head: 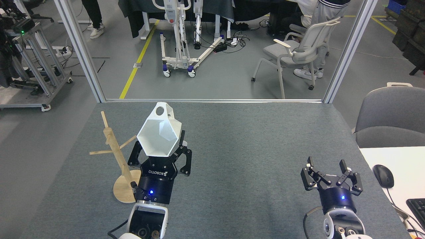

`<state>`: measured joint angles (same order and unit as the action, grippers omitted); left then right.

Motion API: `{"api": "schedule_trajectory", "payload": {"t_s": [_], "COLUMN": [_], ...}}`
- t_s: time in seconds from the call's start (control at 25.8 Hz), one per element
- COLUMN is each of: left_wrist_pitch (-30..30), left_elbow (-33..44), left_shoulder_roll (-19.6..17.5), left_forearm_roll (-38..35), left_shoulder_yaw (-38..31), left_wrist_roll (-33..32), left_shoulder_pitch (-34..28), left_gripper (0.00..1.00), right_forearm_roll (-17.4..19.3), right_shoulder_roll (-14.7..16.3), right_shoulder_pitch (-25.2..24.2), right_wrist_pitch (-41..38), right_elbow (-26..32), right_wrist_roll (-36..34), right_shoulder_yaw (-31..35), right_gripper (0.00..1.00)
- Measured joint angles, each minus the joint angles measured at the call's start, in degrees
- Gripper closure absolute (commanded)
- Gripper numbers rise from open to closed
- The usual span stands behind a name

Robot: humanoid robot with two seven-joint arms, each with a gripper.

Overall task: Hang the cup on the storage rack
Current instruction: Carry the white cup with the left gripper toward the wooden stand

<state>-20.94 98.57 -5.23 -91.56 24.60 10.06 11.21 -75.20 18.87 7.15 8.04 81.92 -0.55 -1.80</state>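
Left end effector (160,153) is gripping the white faceted cup (158,134) left of frame center, just beside the wooden mug tree (117,156). Right end effector (329,172) is sitting wide open lower right.

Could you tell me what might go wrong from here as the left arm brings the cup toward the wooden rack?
1. The left gripper holds the cup by its lower body, right beside the storage rack; a sideways brush could tip the slim rack.
2. The handle hole is small and the pegs are thin and angled, so it may miss the peg.
3. The faceted cup could slip.
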Motion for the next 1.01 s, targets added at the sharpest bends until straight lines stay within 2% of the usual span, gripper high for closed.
{"api": "schedule_trajectory", "payload": {"t_s": [0.19, 0.31, 0.46, 0.66, 1.01], "left_wrist_pitch": [-0.23, -0.28, -1.25, -5.93, -10.17], "left_elbow": [0.34, 0.38, 0.44, 0.46, 0.53], "left_shoulder_roll": [-0.18, -0.26, -0.52, -1.73, -2.71], "left_forearm_roll": [-0.08, -0.10, -0.07, -0.03, 0.01], "left_shoulder_yaw": [-2.78, -4.68, -6.49, -7.69, -8.96], "left_wrist_roll": [1.30, 1.80, 2.23, 3.13, 4.61], "left_shoulder_pitch": [-0.47, -0.51, -0.56, -1.11, -1.61], "left_gripper": [0.97, 0.97, 0.98, 0.98, 0.97], "right_forearm_roll": [-5.30, -6.93, -7.59, -7.75, -7.77], "right_shoulder_roll": [-2.00, -2.62, -2.90, -3.39, -4.92], "right_shoulder_pitch": [-2.84, -3.81, -4.28, -4.39, -3.85], "right_wrist_pitch": [-0.53, -0.33, -0.18, -0.11, -0.02], "right_elbow": [1.69, 1.76, 1.76, 1.75, 1.74], "right_wrist_roll": [1.27, 1.34, 1.42, 1.44, 1.46], "right_shoulder_yaw": [1.05, 1.13, 0.93, 0.79, 0.97], "right_gripper": [0.00, 0.00, 0.00, 0.00, 0.00]}}
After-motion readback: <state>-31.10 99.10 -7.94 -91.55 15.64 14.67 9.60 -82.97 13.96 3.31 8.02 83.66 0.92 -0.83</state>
